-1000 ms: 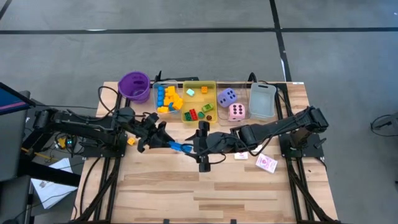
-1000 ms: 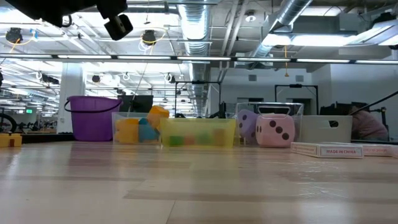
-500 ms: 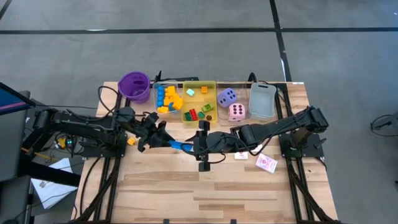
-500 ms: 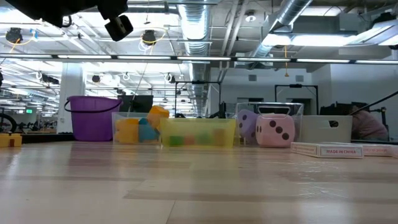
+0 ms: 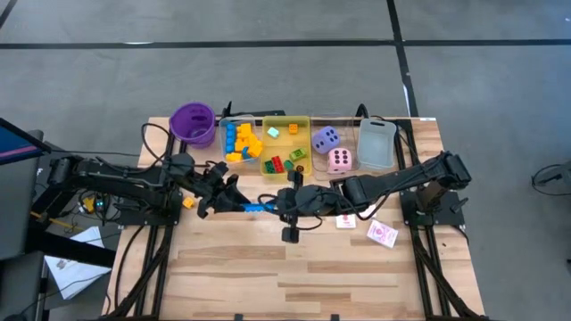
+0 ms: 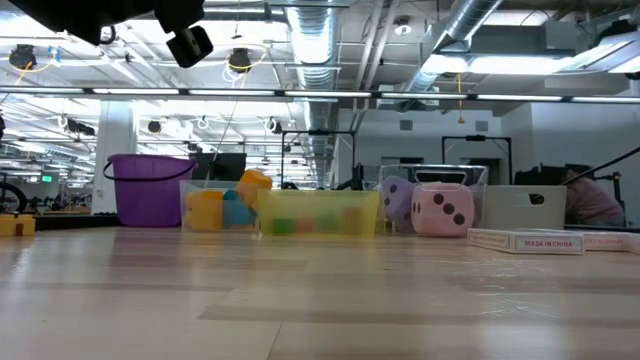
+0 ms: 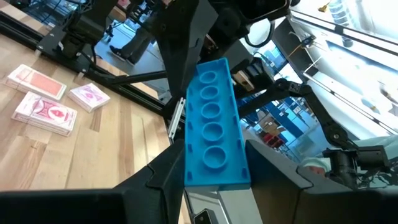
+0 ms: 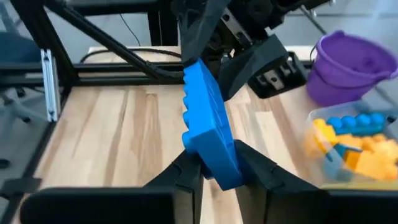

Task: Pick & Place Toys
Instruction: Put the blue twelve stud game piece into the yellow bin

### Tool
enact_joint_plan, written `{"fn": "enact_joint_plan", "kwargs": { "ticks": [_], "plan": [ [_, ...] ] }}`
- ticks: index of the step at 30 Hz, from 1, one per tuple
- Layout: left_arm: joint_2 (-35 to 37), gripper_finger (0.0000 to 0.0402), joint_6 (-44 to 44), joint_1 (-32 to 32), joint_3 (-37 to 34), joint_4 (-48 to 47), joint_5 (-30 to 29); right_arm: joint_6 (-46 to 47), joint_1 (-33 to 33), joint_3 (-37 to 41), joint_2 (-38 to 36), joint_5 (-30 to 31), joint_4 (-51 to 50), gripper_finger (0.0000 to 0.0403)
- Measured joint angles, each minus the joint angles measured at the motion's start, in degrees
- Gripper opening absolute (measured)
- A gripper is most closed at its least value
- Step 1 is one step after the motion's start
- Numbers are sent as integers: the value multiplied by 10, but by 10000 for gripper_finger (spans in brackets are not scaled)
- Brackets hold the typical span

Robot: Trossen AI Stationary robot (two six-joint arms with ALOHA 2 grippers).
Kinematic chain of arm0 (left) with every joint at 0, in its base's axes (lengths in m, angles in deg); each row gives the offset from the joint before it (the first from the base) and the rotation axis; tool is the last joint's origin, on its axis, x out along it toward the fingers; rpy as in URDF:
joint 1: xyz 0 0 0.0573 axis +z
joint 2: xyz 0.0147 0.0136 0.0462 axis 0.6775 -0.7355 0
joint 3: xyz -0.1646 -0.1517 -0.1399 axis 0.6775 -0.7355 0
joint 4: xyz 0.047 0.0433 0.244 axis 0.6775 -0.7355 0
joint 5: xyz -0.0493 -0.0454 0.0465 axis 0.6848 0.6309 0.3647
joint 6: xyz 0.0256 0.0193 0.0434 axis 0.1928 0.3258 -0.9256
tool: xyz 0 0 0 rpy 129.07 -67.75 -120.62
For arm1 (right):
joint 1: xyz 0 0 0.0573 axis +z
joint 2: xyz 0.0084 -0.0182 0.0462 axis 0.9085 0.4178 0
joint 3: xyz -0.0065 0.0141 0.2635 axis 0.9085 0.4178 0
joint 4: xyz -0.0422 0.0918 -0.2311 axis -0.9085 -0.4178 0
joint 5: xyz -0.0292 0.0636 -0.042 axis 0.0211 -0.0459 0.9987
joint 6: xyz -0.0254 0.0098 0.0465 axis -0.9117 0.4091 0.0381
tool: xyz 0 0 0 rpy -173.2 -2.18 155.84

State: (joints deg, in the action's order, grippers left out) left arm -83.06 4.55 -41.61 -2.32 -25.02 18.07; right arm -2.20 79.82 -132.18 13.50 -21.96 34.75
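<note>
A pale wooden tabletop (image 5: pixel 312 267) fills the middle of the overhead view, with two dark arms reaching in from either side and meeting above its centre.

Along the far edge stand, from the left arm's side to the right arm's side: a round purple cup (image 5: pixel 193 123), a clear tray (image 5: pixel 227 122) heaped with yellow and blue blocks (image 5: pixel 241 143), a yellow tray (image 5: pixel 303 122) with red, green and orange blocks (image 5: pixel 283 162), a purple die (image 5: pixel 325 138) with a pink die (image 5: pixel 339 160) just beside it, and a grey tray (image 5: pixel 376 144).

Between the arms, held above the bare wood, is a long blue block (image 5: pixel 257 208) with two rows of round studs. The left pincer (image 5: pixel 239 205) is closed narrowly on one end of it, and the right pincer (image 5: pixel 278 207) is closed on the other end. In the right wrist view its two dark fingers (image 8: pixel 186 177) press both faces of the block's lower end.

Near the right arm, small red-patterned cards (image 5: pixel 382 234) lie flat on the wood. One small orange block (image 5: pixel 188 202) sits by the left arm.
</note>
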Motion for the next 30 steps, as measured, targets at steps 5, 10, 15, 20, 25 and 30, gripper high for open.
{"fn": "enact_joint_plan", "kwargs": {
  "ticks": [5, 10, 15, 20, 25, 30],
  "plan": [
    [0, 146, -1, 0, 0, 0, -1, 55, -4, 0, 0, -3, -1, 70],
    [0, 159, -4, 10, 0, 3, -9, 126, -6, 0, 0, 0, -9, 56],
    [1, 185, -2, 33, 0, 2, -3, 176, -6, 0, 0, 4, -34, 56],
    [1, 214, -3, 61, 0, 2, -1, 211, -6, 0, 0, 8, -57, 58],
    [1, 235, -5, 96, 0, 1, -2, 318, -22, 0, 0, 32, -113, 56],
    [1, 239, -6, 119, 0, 0, -7, 419, -61, 0, 0, 107, -216, 56]
  ]
}}
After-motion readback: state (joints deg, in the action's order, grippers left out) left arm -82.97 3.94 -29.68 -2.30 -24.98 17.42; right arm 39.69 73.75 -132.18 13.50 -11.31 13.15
